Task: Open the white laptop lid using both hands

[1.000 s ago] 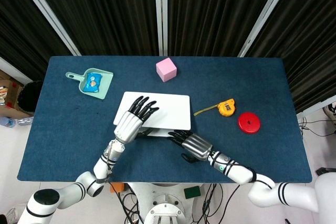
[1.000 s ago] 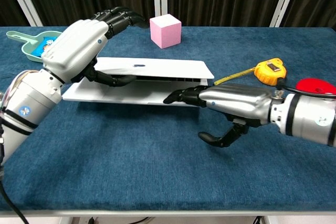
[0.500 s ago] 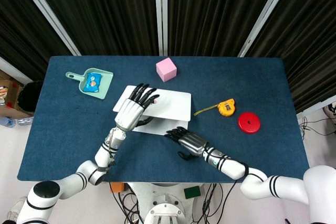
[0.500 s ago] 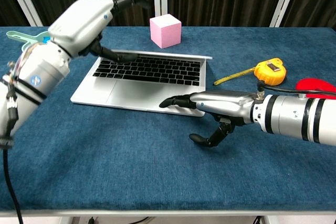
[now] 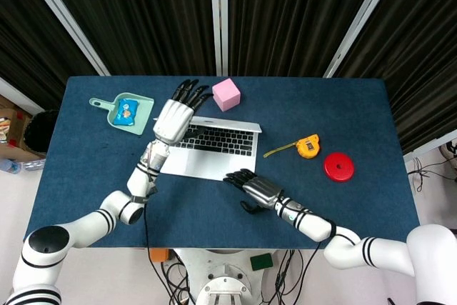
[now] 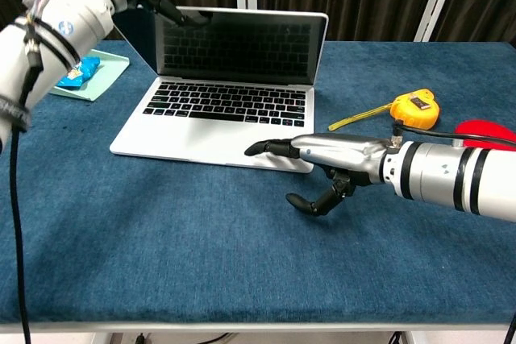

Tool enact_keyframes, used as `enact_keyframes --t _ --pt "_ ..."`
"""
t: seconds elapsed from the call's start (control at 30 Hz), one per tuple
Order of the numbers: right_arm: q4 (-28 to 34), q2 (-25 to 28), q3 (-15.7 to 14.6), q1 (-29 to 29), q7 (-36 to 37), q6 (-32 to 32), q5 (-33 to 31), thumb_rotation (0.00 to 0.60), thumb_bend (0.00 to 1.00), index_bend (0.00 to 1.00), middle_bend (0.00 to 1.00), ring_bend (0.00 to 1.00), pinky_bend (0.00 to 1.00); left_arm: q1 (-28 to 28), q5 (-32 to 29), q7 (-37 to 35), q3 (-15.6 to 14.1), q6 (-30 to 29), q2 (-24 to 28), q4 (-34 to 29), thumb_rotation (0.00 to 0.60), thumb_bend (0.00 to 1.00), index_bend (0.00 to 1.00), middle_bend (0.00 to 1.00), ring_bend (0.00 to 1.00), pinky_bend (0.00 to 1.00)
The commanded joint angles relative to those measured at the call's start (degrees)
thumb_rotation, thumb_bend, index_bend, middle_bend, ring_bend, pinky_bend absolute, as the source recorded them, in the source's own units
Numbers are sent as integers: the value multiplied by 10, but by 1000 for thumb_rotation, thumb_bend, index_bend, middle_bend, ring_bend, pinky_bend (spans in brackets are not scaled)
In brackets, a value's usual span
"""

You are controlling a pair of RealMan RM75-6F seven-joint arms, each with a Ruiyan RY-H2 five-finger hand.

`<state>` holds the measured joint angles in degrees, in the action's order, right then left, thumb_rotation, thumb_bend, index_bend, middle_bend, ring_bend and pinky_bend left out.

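Observation:
The white laptop (image 5: pixel 214 149) stands open in the middle of the table, its dark screen (image 6: pixel 240 43) upright and its keyboard (image 6: pixel 226 103) showing. My left hand (image 5: pixel 175 116) is at the lid's top left corner and pushes it up, thumb (image 6: pixel 173 12) in front of the screen and fingers open and clear behind. My right hand (image 6: pixel 326 153) lies low at the laptop's front right corner. Its straight fingers (image 6: pixel 266 148) rest on the base's front edge, and the thumb curls below, off the laptop. In the head view the right hand (image 5: pixel 253 188) sits just in front of the base.
A pink cube (image 5: pixel 226 94) stands behind the laptop, hidden by the screen in the chest view. A teal dustpan (image 5: pixel 138 123) with a blue packet (image 6: pixel 78 72) lies at the left. A yellow tape measure (image 6: pixel 414 109) and a red disc (image 5: pixel 338 167) lie at the right.
The lid has swung from a narrow gap to upright. My left hand rose and moved back with its top edge. My right hand stayed at the base's front edge.

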<state>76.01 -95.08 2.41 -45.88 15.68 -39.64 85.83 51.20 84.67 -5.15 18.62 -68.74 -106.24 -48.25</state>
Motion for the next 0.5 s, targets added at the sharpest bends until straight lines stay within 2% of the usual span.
enact_keyframes --t 0.03,0.27,0.5 --pt "-5 -2 2 -3 5 3 -6 600 579 0 0 0 0 19 -27 19 18 35 21 -8 600 512 213 146 39 86" --pt "-17 -6 3 -10 16 15 -17 600 580 0 0 0 0 51 -77 55 41 107 49 0 600 517 213 146 34 86" --pt "-26 -11 1 -16 14 25 -27 600 580 0 0 0 0 98 -147 78 76 190 55 54 600 522 213 146 34 85"
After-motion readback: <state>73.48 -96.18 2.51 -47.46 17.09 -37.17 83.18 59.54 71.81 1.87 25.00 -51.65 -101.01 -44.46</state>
